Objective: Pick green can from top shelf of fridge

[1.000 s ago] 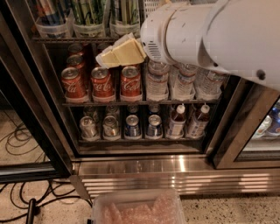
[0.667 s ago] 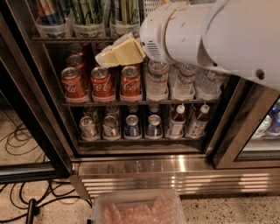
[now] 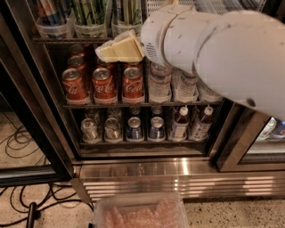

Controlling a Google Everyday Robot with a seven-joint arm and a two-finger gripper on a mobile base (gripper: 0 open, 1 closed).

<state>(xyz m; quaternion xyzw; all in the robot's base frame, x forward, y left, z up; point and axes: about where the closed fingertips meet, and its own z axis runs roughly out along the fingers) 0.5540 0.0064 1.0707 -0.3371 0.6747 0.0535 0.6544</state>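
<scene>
Several green cans (image 3: pixel 89 10) with pale streaks stand in clear plastic bins (image 3: pixel 91 30) on the top shelf (image 3: pixel 67 40) of the fridge (image 3: pixel 42 111), at the upper left of the camera view. Their lids are cut off by the top edge. My gripper (image 3: pixel 112 50) is a cream wedge at the end of the big white arm (image 3: pixel 222 49). It hangs just below the top shelf's front edge, under the green cans and in front of the red cans. It holds nothing that I can see.
Red cola cans (image 3: pixel 104 84) and water bottles (image 3: pixel 160 82) fill the middle rack. Silver cans (image 3: pixel 111 129) and dark bottles (image 3: pixel 180 124) fill the bottom rack. Below is a ribbed steel base (image 3: pixel 178 173), a clear tub (image 3: pixel 142 211) and floor cables (image 3: pixel 26 200).
The gripper has shifted very slightly up and to the left. The white arm has also swung down at the right. Nothing else has moved.
</scene>
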